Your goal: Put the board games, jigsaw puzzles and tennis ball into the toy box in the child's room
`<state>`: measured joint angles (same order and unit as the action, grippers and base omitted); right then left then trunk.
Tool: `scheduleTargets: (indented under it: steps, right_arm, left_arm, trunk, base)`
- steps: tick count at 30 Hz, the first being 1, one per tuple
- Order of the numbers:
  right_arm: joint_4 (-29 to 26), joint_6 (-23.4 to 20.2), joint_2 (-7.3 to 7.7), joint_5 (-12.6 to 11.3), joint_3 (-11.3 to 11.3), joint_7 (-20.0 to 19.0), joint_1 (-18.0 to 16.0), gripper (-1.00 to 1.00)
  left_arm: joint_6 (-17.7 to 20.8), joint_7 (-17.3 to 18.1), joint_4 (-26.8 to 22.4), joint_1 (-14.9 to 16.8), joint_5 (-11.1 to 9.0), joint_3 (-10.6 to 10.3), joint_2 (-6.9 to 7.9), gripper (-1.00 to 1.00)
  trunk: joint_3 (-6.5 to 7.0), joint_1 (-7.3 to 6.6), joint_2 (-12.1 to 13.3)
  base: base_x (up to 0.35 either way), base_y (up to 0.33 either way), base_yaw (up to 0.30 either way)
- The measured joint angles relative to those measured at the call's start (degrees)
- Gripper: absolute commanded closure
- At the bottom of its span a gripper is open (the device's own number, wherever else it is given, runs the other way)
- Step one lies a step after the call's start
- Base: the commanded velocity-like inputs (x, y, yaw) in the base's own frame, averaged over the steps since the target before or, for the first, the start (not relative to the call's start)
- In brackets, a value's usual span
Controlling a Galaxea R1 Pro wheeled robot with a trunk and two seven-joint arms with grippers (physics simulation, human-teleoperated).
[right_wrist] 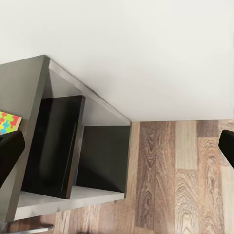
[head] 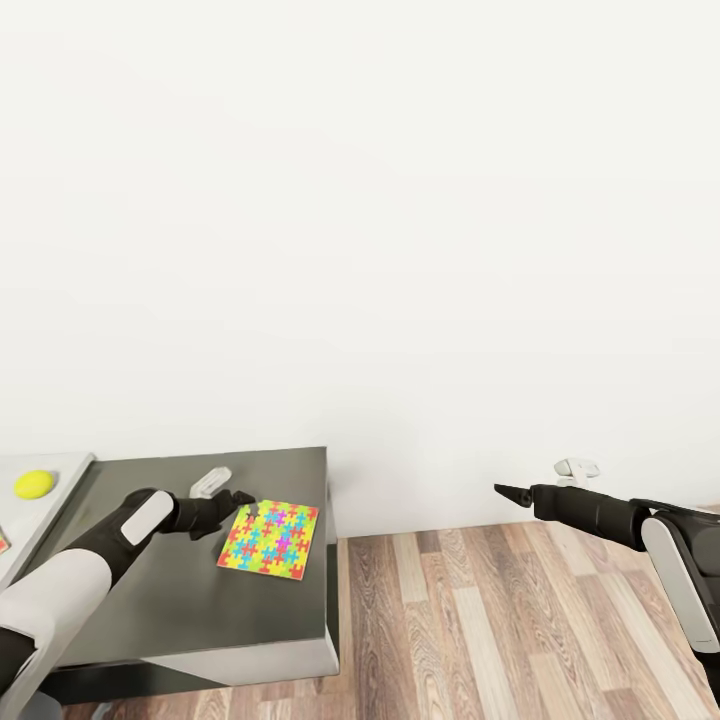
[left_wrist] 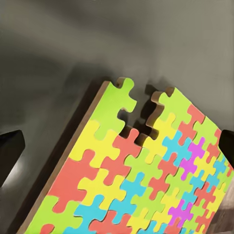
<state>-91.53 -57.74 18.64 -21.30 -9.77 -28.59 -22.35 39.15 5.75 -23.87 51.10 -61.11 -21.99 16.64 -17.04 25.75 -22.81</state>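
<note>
A jigsaw puzzle (head: 268, 538), a flat square of yellow, pink, blue and green pieces, lies on the low dark grey cabinet (head: 190, 620) near its right edge. My left gripper (head: 243, 503) hovers at the puzzle's far-left corner. In the left wrist view the left gripper (left_wrist: 119, 146) is open, its dark fingertips (left_wrist: 9, 148) wide apart over the puzzle (left_wrist: 146, 180). The tennis ball (head: 34, 484) rests on the pale table (head: 65, 470) at far left. My right gripper (head: 503, 490) hangs open over the floor, empty. The toy box is out of view.
A bare white wall stands behind everything. Wood plank floor (head: 500, 620) stretches right of the cabinet. The right wrist view shows the cabinet's open shelves (right_wrist: 97, 146) and a corner of the puzzle (right_wrist: 9, 122) on its top.
</note>
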Motion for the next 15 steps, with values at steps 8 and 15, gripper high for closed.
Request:
scheduleTargets:
  steps: [8, 15]
  right_arm:
    - [-0.1, 0.0, 0.0, 0.0, 0.0, 0.0, 0.0, -1.0]
    - [-0.3, 0.0, 0.0, 0.0, 0.0, 0.0, 0.0, -1.0]
  left_arm:
    - [-1.9, 0.7, 1.8, 0.0, 0.1, 0.0, 0.14, -1.0]
    - [-2.3, 0.9, 2.2, 0.0, 0.1, 0.0, 0.18, -1.0]
  trunk:
    - [0.0, 0.0, 0.0]
    - [0.0, 0.0, 0.0]
  base:
    - [0.0, 0.0, -0.039]
    - [0.0, 0.0, -0.082]
